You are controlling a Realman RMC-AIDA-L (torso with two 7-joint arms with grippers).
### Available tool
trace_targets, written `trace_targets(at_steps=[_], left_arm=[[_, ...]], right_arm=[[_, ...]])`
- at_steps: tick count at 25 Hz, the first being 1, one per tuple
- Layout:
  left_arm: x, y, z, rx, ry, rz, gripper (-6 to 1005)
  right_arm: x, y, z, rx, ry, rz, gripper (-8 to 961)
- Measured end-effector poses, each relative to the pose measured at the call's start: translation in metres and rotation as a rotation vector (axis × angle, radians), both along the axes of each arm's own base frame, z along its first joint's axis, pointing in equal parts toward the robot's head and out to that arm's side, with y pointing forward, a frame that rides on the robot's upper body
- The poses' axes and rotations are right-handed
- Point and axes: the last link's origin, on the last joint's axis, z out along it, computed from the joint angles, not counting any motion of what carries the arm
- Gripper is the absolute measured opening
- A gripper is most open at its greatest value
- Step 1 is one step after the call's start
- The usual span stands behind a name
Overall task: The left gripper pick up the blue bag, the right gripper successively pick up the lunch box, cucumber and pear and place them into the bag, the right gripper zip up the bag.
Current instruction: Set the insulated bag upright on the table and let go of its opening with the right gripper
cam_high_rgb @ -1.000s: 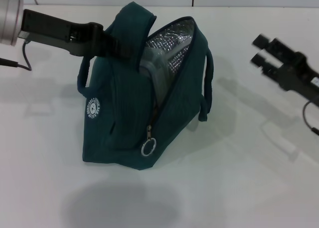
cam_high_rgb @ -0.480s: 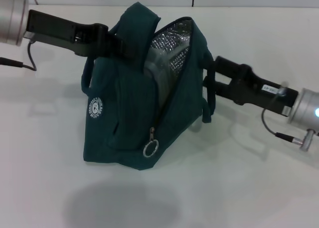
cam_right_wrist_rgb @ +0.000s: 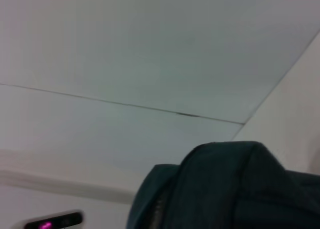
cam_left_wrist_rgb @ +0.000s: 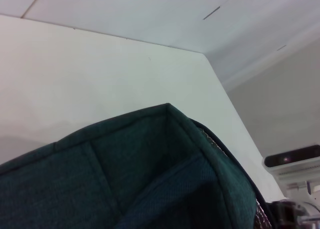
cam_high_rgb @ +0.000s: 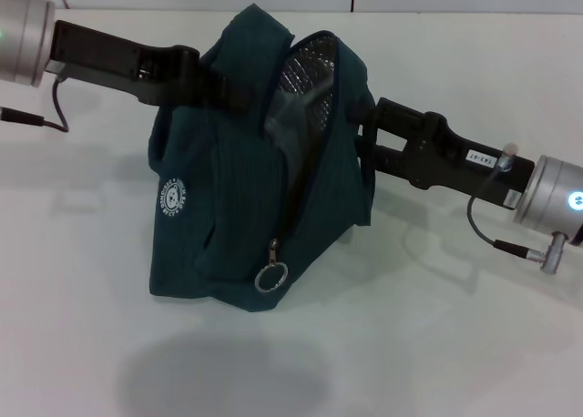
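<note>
**Bag held from the left side**

On the white table in the head view, the bag stands upright with its mouth partly open, silver lining showing at the top. Its zipper runs down the near edge to a ring pull low on the bag, and the white round logo sits on the bag's left face. The left gripper reaches in from the left of the bag, near its top, with its fingers closed on the handle fabric there. The right gripper comes in from the right and meets the bag's right wall just below the opening; its fingers are wide apart and not closed on anything. A pale shape inside the opening is too unclear to name.

From the left wrist, teal fabric of the bag fills the lower part, table beyond it.

From the right wrist, a rounded fold of the bag shows low down against pale surfaces.
</note>
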Motion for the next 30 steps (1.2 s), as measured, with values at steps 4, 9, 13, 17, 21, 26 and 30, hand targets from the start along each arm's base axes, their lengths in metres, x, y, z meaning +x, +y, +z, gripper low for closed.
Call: trace_targets(at_steps=[4,9,13,17,21,26,30], left_arm=[[-0.0007,-0.0004,0.0,-0.001,0.002,0.001,56],[0.0,-0.0005,-0.0012,-0.005,0.004,-0.001,56],[0.0019,-0.0014,-0.0046,-0.019,0.01,-0.009,56],[0.0038,-0.0018,-0.0065,-0.026,0.013,-0.017,56],[0.004,-0.0018,-0.0068,-0.027,0.012,-0.017,57],[0.0039,-0.0021,-0.0068,-0.026,0.011,-0.018,57],[0.0033,-0.0026,-0.0067,-0.027,0.01,-0.017,57]], right_arm=[[-0.0027,-0.0024,0.0024,-0.009,0.03,0.011,743],[-0.0012,-0.0029,0.0043,-0.005,0.042,0.002,740],[-0.0019,-0.0019,0.0049,-0.003,0.043,0.002,738],[-0.0003,-0.0013,0.0043,-0.005,0.032,-0.002,736],[-0.0006,-0.002,0.0046,0.008,0.013,0.03,734],[0.0037,-0.0025,0.0068,0.045,-0.011,0.052,677],[0.0045,-0.0029,0.0065,0.048,-0.013,0.05,566]])
